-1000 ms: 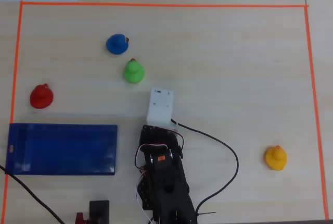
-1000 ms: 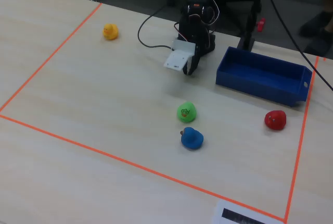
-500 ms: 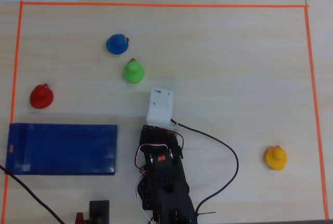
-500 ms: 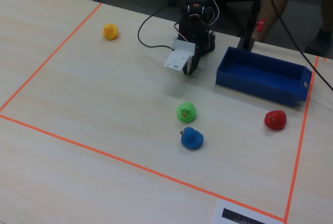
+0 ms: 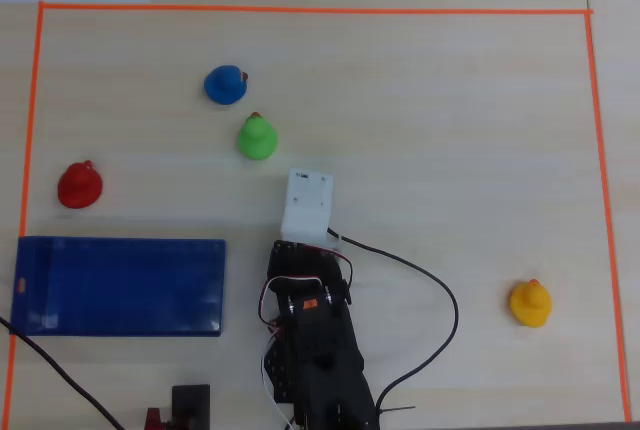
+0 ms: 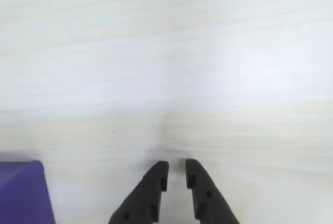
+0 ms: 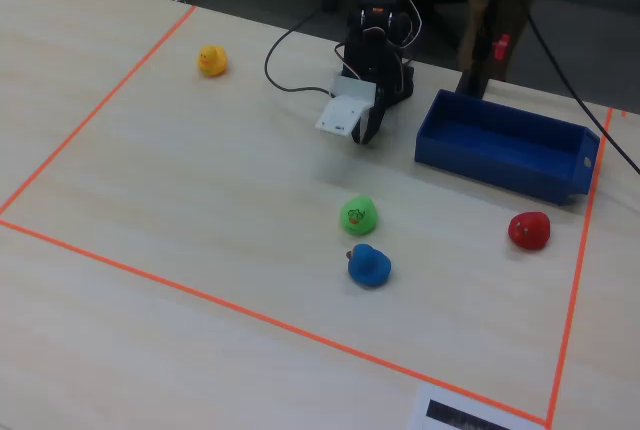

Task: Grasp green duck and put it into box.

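Note:
The green duck [image 5: 258, 137] stands on the light wooden table, also in the fixed view [image 7: 359, 215]. It is out of the wrist view. The blue box [image 5: 120, 285] lies open and empty at the lower left of the overhead view, also in the fixed view [image 7: 500, 145]; its corner shows in the wrist view [image 6: 21, 193]. My gripper [image 6: 177, 168] has its black fingers almost together with nothing between them, just above bare table. In the overhead view it is folded under the white wrist camera [image 5: 307, 205], a short way below the green duck and to the right of the box.
A blue duck [image 5: 225, 84] stands close to the green one. A red duck [image 5: 79, 185] is above the box. A yellow duck [image 5: 530, 302] is at the far right. Orange tape [image 5: 300, 10] frames the work area. A black cable [image 5: 440, 300] loops right of the arm.

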### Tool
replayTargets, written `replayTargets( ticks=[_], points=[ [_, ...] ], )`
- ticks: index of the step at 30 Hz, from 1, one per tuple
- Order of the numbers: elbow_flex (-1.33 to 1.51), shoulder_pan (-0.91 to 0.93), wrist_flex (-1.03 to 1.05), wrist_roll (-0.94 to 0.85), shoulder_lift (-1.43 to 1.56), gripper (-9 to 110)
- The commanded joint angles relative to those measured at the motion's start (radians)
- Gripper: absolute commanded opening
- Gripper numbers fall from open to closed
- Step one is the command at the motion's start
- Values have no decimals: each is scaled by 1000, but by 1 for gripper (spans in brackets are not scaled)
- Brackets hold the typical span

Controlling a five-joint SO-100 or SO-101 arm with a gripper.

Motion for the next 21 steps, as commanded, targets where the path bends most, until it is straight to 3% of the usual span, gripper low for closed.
replayTargets(
  ticks=[1,21],
  points=[
    [-5,-12,21,-6,-12,1],
    [-3,-6,-5,-118,-49,2]
  ],
)
